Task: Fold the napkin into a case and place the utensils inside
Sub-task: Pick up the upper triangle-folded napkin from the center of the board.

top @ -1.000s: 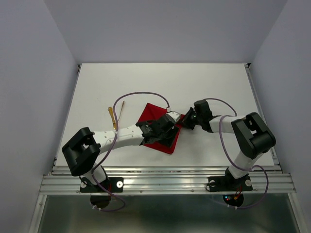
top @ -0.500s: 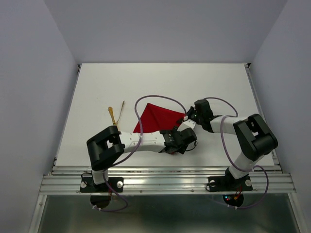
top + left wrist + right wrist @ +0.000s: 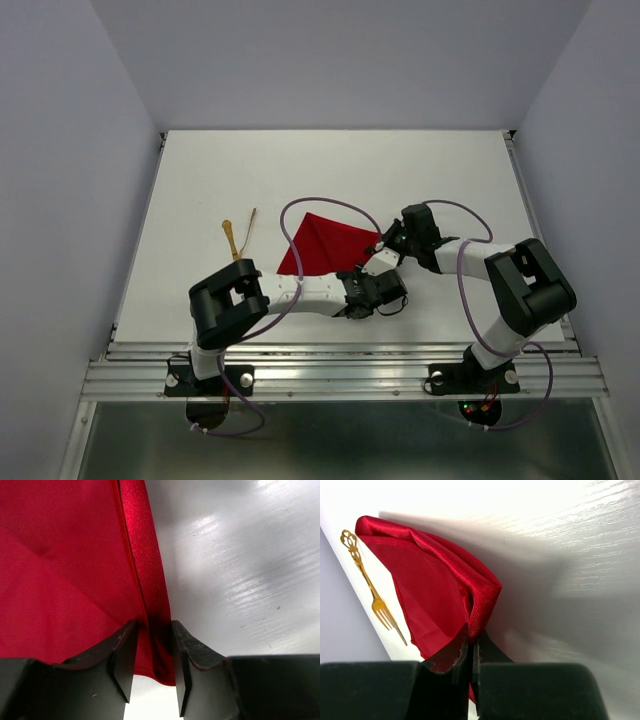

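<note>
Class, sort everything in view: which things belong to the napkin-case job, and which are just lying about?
Job: napkin, fork, knife, left fingers, right fingers.
Just there: purple cables, white table.

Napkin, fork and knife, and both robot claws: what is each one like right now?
napkin: partly folded, lying on the table, not a case yet.
utensils: lying side by side on the table, left of the napkin, untouched.
right gripper: shut on the napkin's corner.
left gripper: fingers on either side of the napkin's edge; I cannot tell whether they are pinching it.
</note>
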You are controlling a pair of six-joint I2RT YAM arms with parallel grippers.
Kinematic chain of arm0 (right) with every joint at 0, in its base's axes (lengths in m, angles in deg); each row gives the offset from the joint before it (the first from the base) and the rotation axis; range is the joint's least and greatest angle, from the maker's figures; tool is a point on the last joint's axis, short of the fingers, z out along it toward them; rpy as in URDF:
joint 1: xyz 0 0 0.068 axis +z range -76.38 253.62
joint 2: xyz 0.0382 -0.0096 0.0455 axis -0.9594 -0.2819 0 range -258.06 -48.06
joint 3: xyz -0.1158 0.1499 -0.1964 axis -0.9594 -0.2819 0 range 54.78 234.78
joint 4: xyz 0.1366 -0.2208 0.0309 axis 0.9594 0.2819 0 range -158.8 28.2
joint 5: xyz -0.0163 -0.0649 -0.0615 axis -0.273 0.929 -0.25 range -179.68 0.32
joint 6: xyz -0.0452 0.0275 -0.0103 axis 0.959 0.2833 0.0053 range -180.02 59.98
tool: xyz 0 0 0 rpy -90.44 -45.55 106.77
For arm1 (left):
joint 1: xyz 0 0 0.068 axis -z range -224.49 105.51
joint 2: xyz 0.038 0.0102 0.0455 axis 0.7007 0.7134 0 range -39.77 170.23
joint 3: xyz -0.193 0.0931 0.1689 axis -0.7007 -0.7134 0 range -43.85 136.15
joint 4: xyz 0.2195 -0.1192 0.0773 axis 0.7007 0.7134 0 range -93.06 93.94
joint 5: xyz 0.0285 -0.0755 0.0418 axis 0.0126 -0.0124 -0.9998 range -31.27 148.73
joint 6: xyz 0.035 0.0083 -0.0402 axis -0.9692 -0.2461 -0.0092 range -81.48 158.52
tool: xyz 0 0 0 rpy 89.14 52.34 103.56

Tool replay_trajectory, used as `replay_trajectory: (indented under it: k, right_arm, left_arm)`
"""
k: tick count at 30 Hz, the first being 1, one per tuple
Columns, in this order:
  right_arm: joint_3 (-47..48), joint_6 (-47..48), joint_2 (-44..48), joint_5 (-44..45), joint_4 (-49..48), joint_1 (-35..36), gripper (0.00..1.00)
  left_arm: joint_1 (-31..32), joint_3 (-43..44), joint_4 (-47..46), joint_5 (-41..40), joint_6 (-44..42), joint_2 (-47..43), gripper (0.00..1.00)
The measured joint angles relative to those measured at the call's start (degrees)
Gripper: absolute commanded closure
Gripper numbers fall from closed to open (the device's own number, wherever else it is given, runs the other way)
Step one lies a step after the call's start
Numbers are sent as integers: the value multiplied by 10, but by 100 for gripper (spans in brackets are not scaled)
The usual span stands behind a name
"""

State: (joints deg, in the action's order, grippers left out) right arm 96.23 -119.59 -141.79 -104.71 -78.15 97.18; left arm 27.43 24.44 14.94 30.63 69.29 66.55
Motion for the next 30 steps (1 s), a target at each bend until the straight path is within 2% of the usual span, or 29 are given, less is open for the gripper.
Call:
replay_trajectory:
  k: [3,8,13,23,26,27,30]
  right_arm:
    - [0,0,0,0,0,0,99]
    - [0,0,0,1,4,0,99]
    - [0,0,5,4,6,0,99]
    - [-2,0,12,11,16,0,99]
    - [-2,1,12,11,18,0,99]
    - [-2,2,12,11,19,0,99]
    - [-3,3,12,13,19,0,99]
  left_arm:
    - [0,0,-2,-3,0,5,55]
    - [0,0,-4,-5,-3,17,39]
    - [0,0,-4,-7,-6,20,38]
    - [5,16,-9,-15,-7,38,66]
    - [6,16,-15,-14,-7,40,93]
    - [6,16,-18,-16,-7,41,100]
    - [6,16,-20,-17,-13,42,100]
